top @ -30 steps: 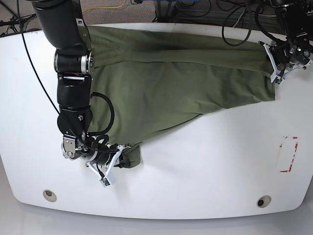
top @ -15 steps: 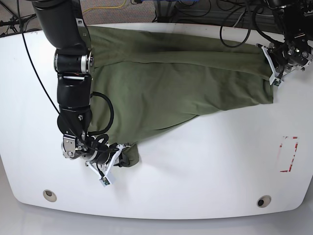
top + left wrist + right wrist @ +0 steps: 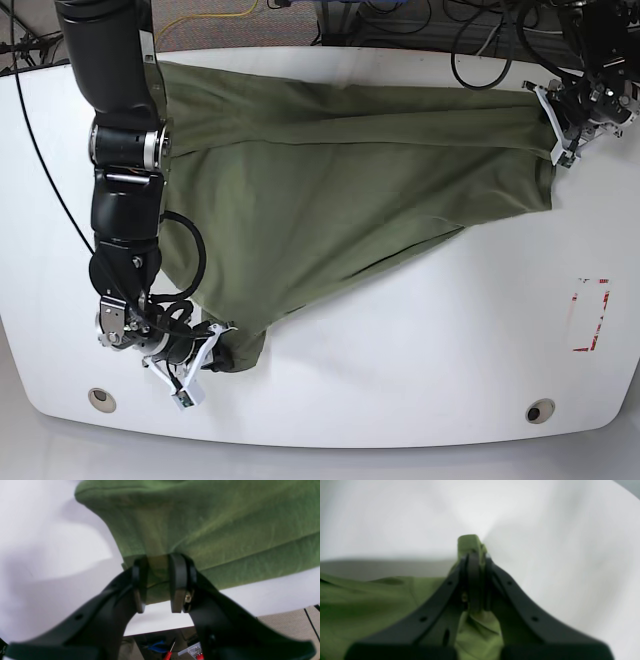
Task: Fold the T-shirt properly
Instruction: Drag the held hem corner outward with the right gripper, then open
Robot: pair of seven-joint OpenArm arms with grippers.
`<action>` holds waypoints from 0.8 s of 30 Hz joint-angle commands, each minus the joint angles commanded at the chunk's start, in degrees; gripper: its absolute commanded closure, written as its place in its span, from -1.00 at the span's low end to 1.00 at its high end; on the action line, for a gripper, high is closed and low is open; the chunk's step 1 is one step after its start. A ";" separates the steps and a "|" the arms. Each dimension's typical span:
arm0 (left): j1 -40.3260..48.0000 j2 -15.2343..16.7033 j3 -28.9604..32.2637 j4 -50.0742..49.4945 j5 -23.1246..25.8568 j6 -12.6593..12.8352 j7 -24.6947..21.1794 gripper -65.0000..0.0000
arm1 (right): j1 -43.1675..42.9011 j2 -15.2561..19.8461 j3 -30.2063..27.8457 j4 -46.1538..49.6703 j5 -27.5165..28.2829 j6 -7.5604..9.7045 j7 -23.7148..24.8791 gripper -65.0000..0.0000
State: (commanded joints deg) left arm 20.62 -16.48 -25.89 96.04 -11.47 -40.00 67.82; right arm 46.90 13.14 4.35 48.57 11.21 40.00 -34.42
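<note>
The olive-green T-shirt [image 3: 340, 180] lies spread over the white table [image 3: 420, 340], stretched from the far right edge to the near left. At the far right my left gripper [image 3: 556, 135] is shut on the shirt's edge; in the left wrist view its fingers [image 3: 178, 580] pinch a fold of the T-shirt [image 3: 212, 525] between them. My right gripper [image 3: 213, 345] is shut on a bunched corner at the near left, and the right wrist view shows the T-shirt [image 3: 470, 543] poking out past the closed fingertips [image 3: 473, 565].
The right arm's black links [image 3: 125, 170] lie along the shirt's left side. A red-marked rectangle [image 3: 588, 315] sits on the table at the right. Two round holes [image 3: 540, 410] are near the front edge. Cables [image 3: 480, 40] hang behind the table's far edge.
My right gripper has dragged its bunched corner left and toward the front edge. The left gripper shifted slightly toward the far edge, and the shirt is pulled longer and tauter between them.
</note>
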 joint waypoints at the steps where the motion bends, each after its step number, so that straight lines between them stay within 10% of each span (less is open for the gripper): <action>1: 0.00 0.00 0.00 0.00 0.00 0.00 0.00 0.58 | 0.00 0.62 0.00 0.00 0.00 0.00 0.00 1.00; 12: 0.62 0.00 -0.18 0.18 0.00 0.00 0.00 0.58 | 0.26 2.02 0.00 -0.26 0.00 0.00 4.22 1.00; 16: 0.70 0.00 -0.18 0.26 0.00 0.00 0.00 0.58 | 0.18 2.02 -0.09 -0.26 0.00 -4.09 5.36 0.79; 21: 0.70 0.00 -0.18 0.35 0.00 0.00 0.09 0.58 | 0.26 1.85 -0.35 0.00 0.09 -8.57 5.27 -0.32; 24: 0.62 0.00 -0.18 0.35 0.00 0.00 0.09 0.58 | 0.26 2.02 -0.18 0.18 0.70 -8.40 4.22 -0.94</action>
State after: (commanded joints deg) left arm 21.23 -16.48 -26.07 96.40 -11.47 -40.00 67.91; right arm 47.16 15.16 4.18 48.75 11.91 31.60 -30.20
